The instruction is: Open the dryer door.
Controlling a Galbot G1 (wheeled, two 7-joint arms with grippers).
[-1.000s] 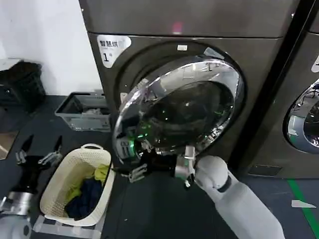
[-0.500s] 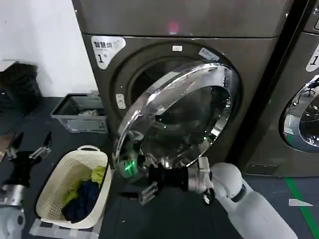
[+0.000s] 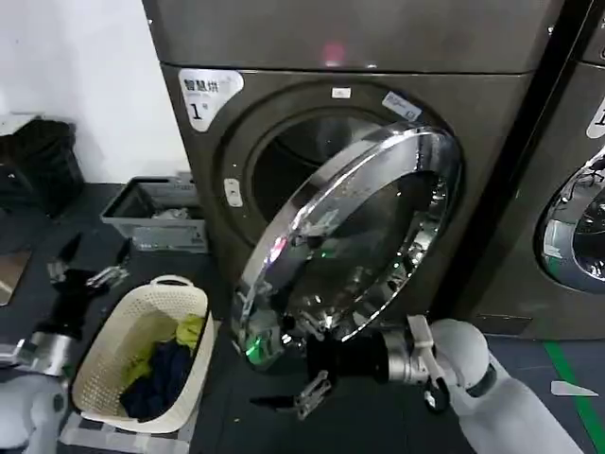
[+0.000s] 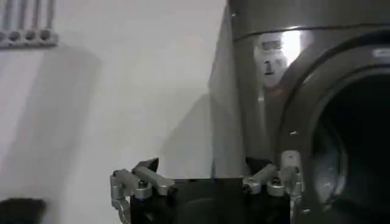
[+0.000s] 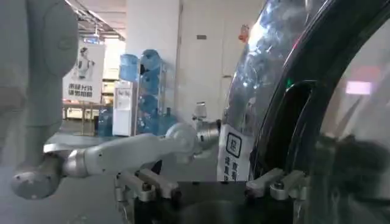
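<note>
The dryer door (image 3: 364, 251), chrome-rimmed with dark glass, stands swung partly out from the bronze-grey machine marked "1" (image 3: 200, 109). The dark drum opening (image 3: 293, 161) shows behind it. My right gripper (image 3: 291, 364) is open, low at the door's lower free edge, one finger by the rim. In the right wrist view the right gripper (image 5: 213, 179) is spread wide, with the door's shiny rim (image 5: 265, 67) beside one finger. My left gripper (image 3: 92, 265) hangs open at the far left above the floor. The left gripper (image 4: 207, 175) faces the machine's side and opening (image 4: 353, 140).
A cream laundry basket (image 3: 109, 378) holding clothes sits on the floor left of the door. A grey crate (image 3: 151, 216) stands by the wall behind it. The neighbouring machine's chrome door (image 3: 577, 236) is at the right edge. Green floor tape (image 3: 579, 392) runs at the lower right.
The door has swung farther out from the machine, showing more of the drum opening. My right gripper has moved towards me with the door's edge. The left gripper shifted slightly.
</note>
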